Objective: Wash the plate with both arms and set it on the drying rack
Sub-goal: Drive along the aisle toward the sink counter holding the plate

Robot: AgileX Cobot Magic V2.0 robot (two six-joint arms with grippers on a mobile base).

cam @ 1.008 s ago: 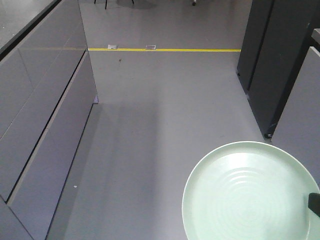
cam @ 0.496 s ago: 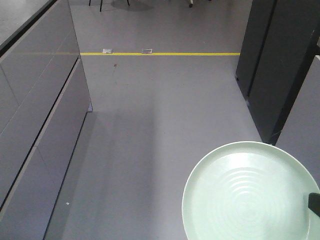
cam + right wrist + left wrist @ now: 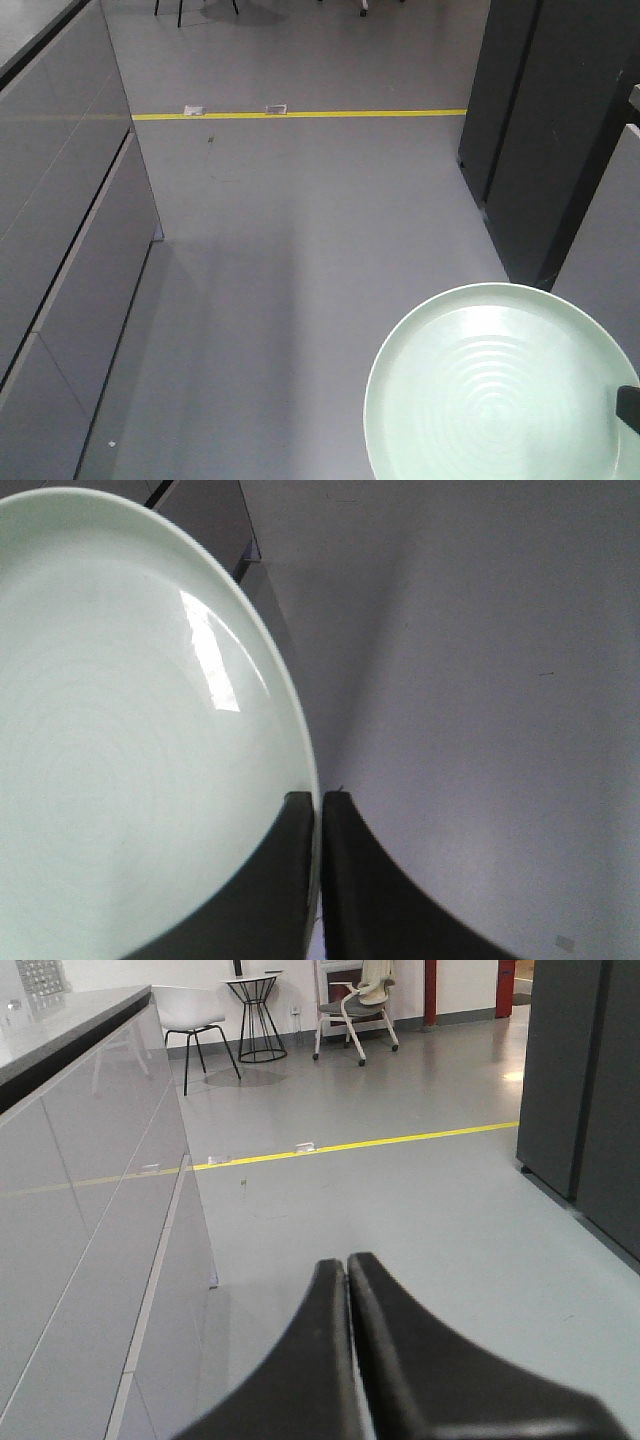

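plate: a round, pale mint-green plate (image 3: 500, 385) fills the lower right of the front view. it is held in the air above the floor with its glossy, ringed inner face toward the camera. the frame cuts off its right and bottom edges.
right gripper: the right gripper (image 3: 318, 802) is clamped on the plate's rim. one black finger (image 3: 285, 870) lies over the inner face and the other sits just outside the edge. in the front view only a small black corner of it shows at the plate's right side.
left gripper: the left gripper (image 3: 346, 1263) carries nothing. its two black fingers are pressed together tip to tip, pointing out over the floor.
floor: plain grey floor (image 3: 300, 250), crossed near the top of the front view by a thin yellow line (image 3: 350, 114).
left side: glossy grey cabinet fronts (image 3: 60, 200) run along the left edge.
right side: a tall dark cabinet (image 3: 540, 120) stands at the right, beyond the plate.
background: in the left wrist view, past the yellow line, there is a white chair (image 3: 190, 1010), a small round black side table (image 3: 255, 1010) and an office chair (image 3: 360, 1000) on wheels.
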